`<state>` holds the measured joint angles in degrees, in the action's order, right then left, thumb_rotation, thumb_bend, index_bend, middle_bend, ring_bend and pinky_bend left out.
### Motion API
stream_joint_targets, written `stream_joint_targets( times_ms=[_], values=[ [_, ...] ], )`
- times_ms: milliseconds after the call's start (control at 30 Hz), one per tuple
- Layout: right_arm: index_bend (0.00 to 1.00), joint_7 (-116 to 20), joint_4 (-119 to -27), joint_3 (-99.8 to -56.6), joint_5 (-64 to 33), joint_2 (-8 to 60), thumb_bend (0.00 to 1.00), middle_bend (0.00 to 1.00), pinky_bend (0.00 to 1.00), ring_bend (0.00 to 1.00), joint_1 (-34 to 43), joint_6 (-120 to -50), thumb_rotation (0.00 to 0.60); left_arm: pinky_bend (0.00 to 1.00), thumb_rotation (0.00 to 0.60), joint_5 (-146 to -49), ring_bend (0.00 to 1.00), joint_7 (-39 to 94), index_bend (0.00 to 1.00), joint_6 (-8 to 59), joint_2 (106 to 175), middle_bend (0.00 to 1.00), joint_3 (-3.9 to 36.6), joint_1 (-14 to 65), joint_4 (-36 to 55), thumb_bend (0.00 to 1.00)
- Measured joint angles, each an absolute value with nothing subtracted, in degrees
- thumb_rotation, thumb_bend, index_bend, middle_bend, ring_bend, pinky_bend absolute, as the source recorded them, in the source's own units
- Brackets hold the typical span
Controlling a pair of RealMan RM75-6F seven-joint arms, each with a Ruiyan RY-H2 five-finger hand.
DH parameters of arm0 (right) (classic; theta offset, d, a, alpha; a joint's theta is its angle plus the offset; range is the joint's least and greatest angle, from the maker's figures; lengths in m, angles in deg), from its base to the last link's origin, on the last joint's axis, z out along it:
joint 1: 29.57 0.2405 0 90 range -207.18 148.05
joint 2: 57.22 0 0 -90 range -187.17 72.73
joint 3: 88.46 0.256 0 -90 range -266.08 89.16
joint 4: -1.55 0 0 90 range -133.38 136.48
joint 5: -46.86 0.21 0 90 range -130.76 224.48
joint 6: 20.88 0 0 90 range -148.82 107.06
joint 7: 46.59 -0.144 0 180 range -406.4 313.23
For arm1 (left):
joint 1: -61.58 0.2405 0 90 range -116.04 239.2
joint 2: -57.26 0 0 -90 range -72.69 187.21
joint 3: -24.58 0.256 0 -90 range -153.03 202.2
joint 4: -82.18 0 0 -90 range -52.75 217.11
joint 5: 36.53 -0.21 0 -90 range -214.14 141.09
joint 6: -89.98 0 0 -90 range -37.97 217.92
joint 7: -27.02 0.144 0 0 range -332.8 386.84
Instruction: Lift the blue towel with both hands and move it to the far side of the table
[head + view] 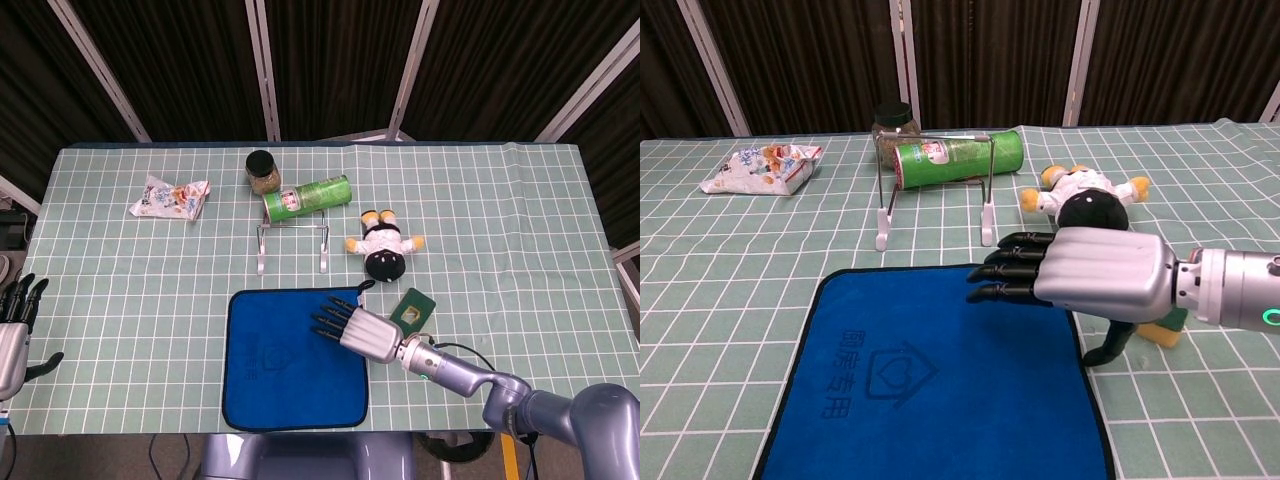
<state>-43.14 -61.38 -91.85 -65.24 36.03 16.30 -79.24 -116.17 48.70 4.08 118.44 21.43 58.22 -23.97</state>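
Your left hand (15,325) waits at the far left edge of the frame, fingers extended and holding nothing, well apart from the blue towel (290,355), which lies flat at the lower centre of the desk (500,220). Your right hand (1080,275) hovers flat above the towel's upper right corner, fingers straight, gripping nothing. Lift with that hand alone and the cloth will likely drag and bunch. Just right sit a green sponge (413,308) and a doll (384,245); a careless sweep could knock them.
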Motion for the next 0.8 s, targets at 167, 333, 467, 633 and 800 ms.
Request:
stream_joint_targets(
  times_ms=[167, 333, 467, 633, 800],
  values=[
    [0.03, -43.3, -61.8, -92.2, -64.2, 36.5, 0.0, 0.0, 0.0, 0.0, 16.6, -79.7, 0.6, 0.0, 0.6, -116.0, 0.0, 48.9, 0.0, 4.2, 118.5, 0.0, 21.5, 58.1, -23.9, 0.01],
    [0.03, -42.8, -61.6, -92.7, -63.5, 37.4, 0.0, 0.0, 0.0, 0.0, 17.1, -79.6, 0.6, 0.0, 0.6, -116.1, 0.0, 49.0, 0.0, 4.1, 118.6, 0.0, 21.6, 58.1, -24.0, 0.01],
    [0.12, -43.2, -61.1, -93.0, -63.1, 38.1, 0.1, 0.0, 0.0, 0.0, 17.2, -80.0, 0.6, 0.0, 0.6, -115.9, 0.0, 48.9, 0.0, 4.1, 118.6, 0.0, 21.6, 58.0, -23.9, 0.01],
    [0.28, -45.1, -60.2, -93.5, -62.8, 38.9, 0.24, 0.0, 0.0, 0.0, 17.3, -81.3, 0.6, 0.0, 0.6, -115.9, 0.0, 48.9, 0.0, 4.2, 118.6, 0.0, 21.6, 57.9, -23.9, 0.01],
    [0.37, -46.7, -59.0, -94.2, -62.5, 39.6, 0.31, 0.0, 0.0, 0.0, 17.4, -82.3, 0.6, 0.0, 0.6, -115.8, 0.0, 48.8, 0.0, 4.2, 118.6, 0.0, 21.6, 57.9, -23.9, 0.01]
  ],
)
